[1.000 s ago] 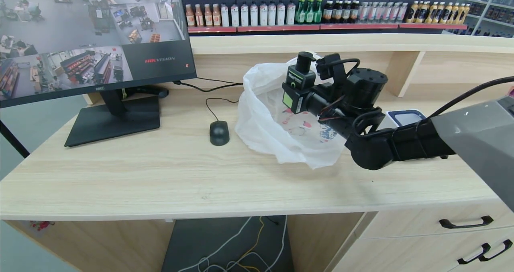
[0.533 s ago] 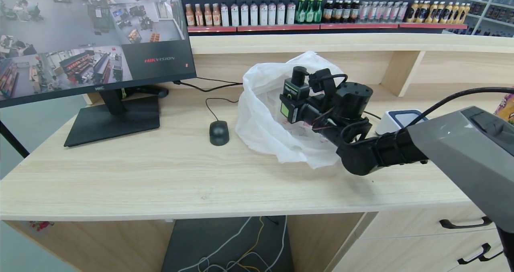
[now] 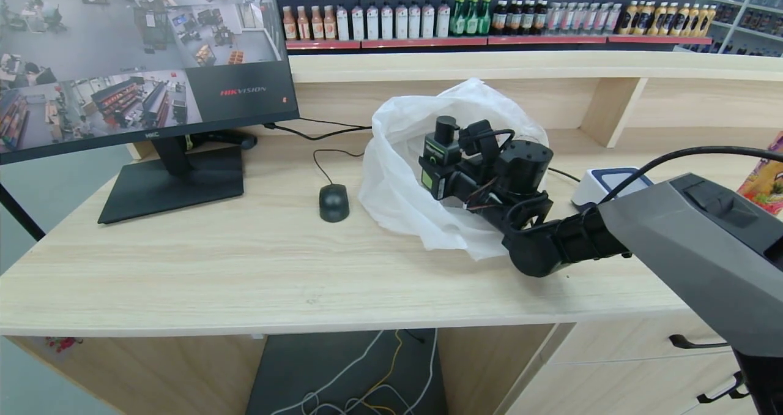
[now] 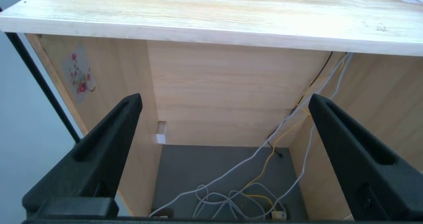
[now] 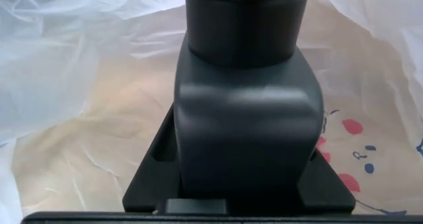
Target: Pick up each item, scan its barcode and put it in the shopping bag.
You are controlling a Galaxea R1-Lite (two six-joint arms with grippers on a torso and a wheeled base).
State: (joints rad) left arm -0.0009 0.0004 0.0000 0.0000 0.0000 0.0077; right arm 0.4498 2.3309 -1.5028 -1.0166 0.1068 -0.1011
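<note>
A white plastic shopping bag stands open on the wooden counter, right of centre in the head view. My right gripper is shut on a dark bottle with a black cap and a green label, held upright in the bag's mouth. In the right wrist view the dark bottle is very close, with the bag's inner wall behind it. My left gripper hangs open in front of the counter's front edge, with nothing between its fingers.
A white barcode scanner sits right of the bag, and a colourful snack packet lies at the counter's right edge. A black mouse and a monitor stand to the left. Cables lie under the counter.
My right arm has moved down and slightly left, lowering the bottle from above the bag into its mouth. The scanner behind the arm shows more. The left arm has stayed put.
</note>
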